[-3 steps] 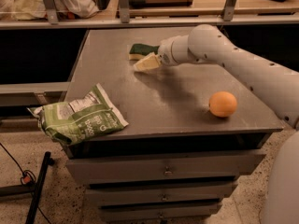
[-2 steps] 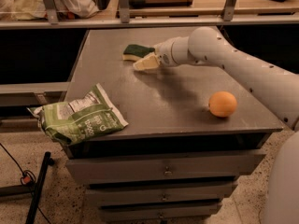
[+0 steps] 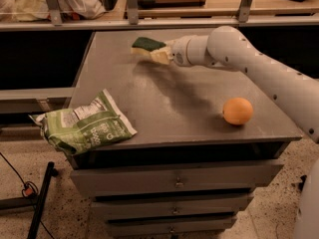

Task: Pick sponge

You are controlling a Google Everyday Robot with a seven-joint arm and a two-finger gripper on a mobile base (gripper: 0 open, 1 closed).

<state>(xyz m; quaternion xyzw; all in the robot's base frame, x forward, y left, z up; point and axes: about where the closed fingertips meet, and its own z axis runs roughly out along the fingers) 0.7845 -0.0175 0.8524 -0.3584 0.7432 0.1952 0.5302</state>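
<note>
While the arm (image 3: 259, 68) reached over the far side of the table (image 3: 164, 108), the gripper (image 3: 162, 57) pinched the sponge (image 3: 147, 44) (green side up); orange (image 3: 238, 111) and snack bag (image 3: 84, 126) lay well apart.

**Q:** Where is the gripper (image 3: 159, 55) in this setting?

**A:** Over the far part of a grey metal cabinet top (image 3: 164, 108).

**Q:** What surrounds it?

**A:** Below the gripper and nearer the camera, the cabinet front carries stacked drawers (image 3: 174, 183). Beyond the gripper, a wooden shelf (image 3: 219, 9) runs across behind grey metal uprights (image 3: 132, 1). Lowest of all is a speckled floor (image 3: 264, 218), with a black cable (image 3: 15, 171) trailing across it. The lighting is warm and dim.
</note>
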